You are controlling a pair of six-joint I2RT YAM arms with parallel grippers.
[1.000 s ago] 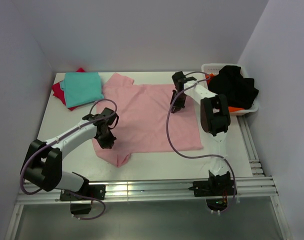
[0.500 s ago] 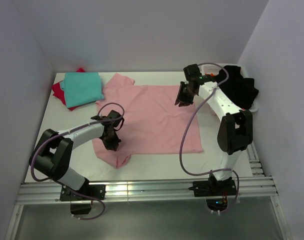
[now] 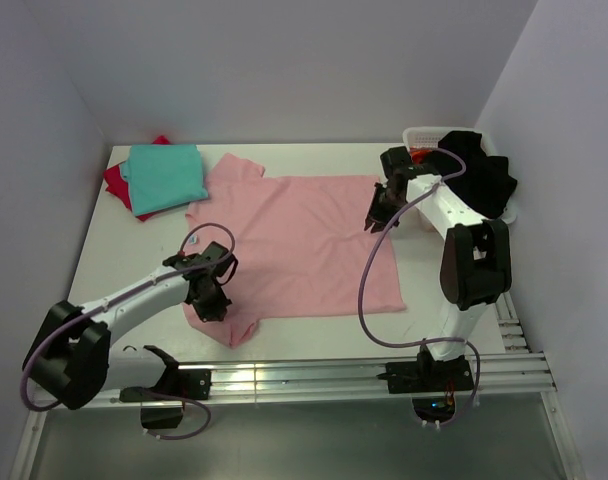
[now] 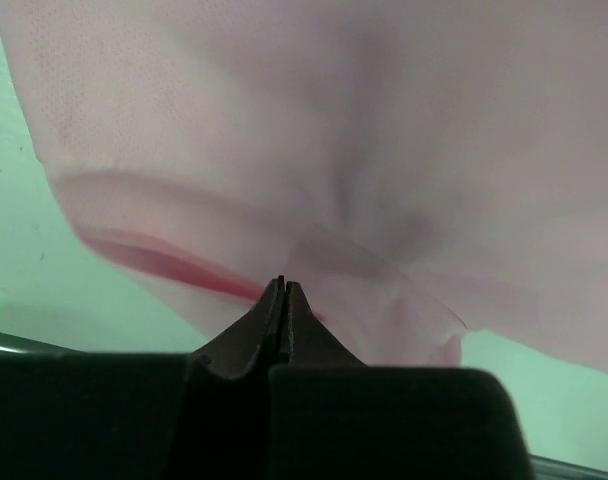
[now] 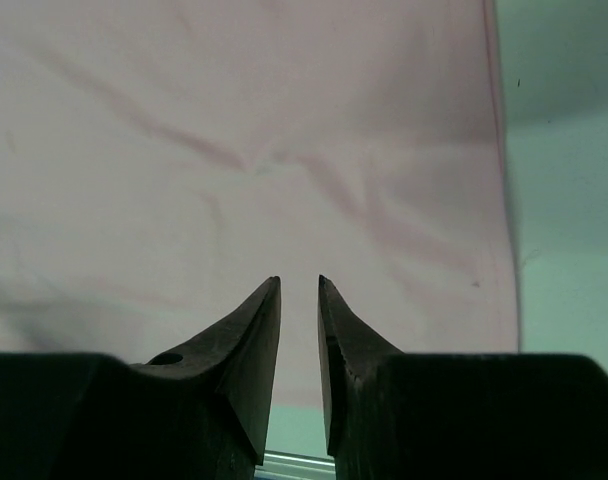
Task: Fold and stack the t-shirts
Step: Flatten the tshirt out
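The light pink t-shirt (image 3: 294,240) lies spread flat in the middle of the white table. My left gripper (image 3: 209,297) sits at its near-left sleeve, shut on the cloth, and in the left wrist view the closed tips (image 4: 284,285) meet at a fold of pink cloth (image 4: 384,150). My right gripper (image 3: 377,220) hovers over the shirt's far-right edge. It stands open, with flat pink cloth (image 5: 234,150) below its tips (image 5: 299,280) and nothing between them. A folded teal t-shirt (image 3: 164,175) rests on a red one (image 3: 117,182) at the far left.
A white basket (image 3: 424,135) at the far right holds black cloth (image 3: 474,175) and a bit of orange (image 3: 419,153). Aluminium rails (image 3: 284,380) run along the near edge. Grey walls close in the left, back and right.
The right gripper was low on the shirt's right part, then opened and let it go. The left gripper drew the near-left sleeve toward the front edge, so the shirt now lies a little closer to it.
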